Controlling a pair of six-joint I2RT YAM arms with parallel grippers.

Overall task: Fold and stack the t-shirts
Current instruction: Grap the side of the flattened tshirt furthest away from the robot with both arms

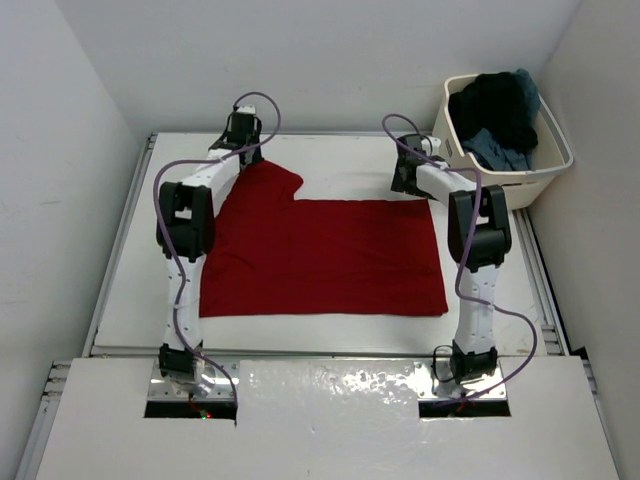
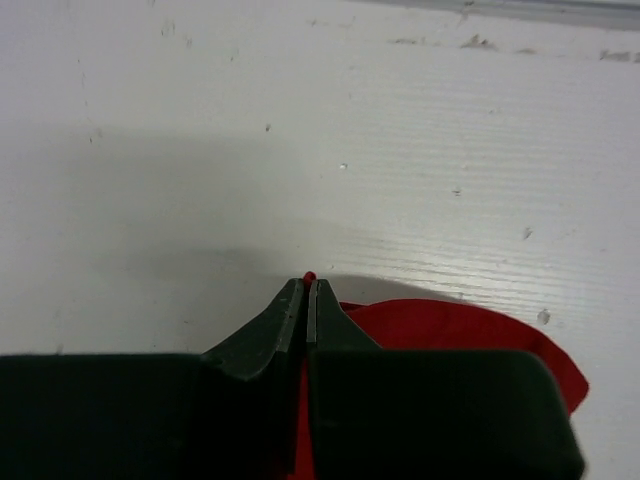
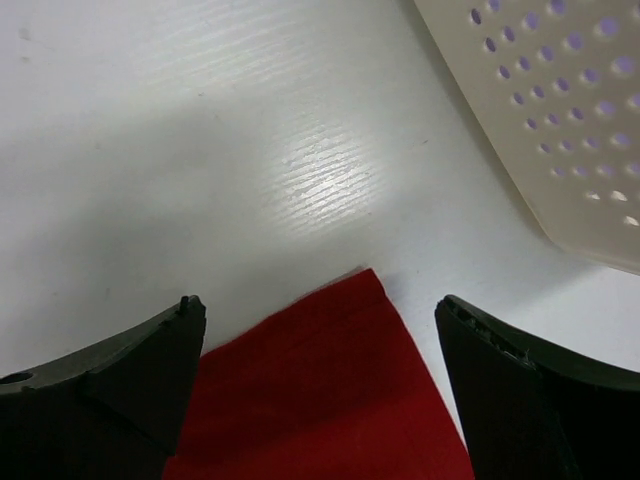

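Your table (image 1: 350,172) carries the red t-shirt (image 1: 330,255) spread flat, its long axis running left to right in front of both arms. The other shirts (image 1: 497,110) sit heaped in the cream tub (image 1: 560,165) at far right. Your left gripper (image 2: 308,288) is pinched closed on a sliver of red cloth at the far-left corner. Your right gripper (image 3: 320,305) stands wide and holds nothing; the far-right corner lies between its fingers, so closing there looks like the next move.

Robotics lab, white test booth (image 1: 90,150), 2 bench-mtd arms (image 1: 185,215)
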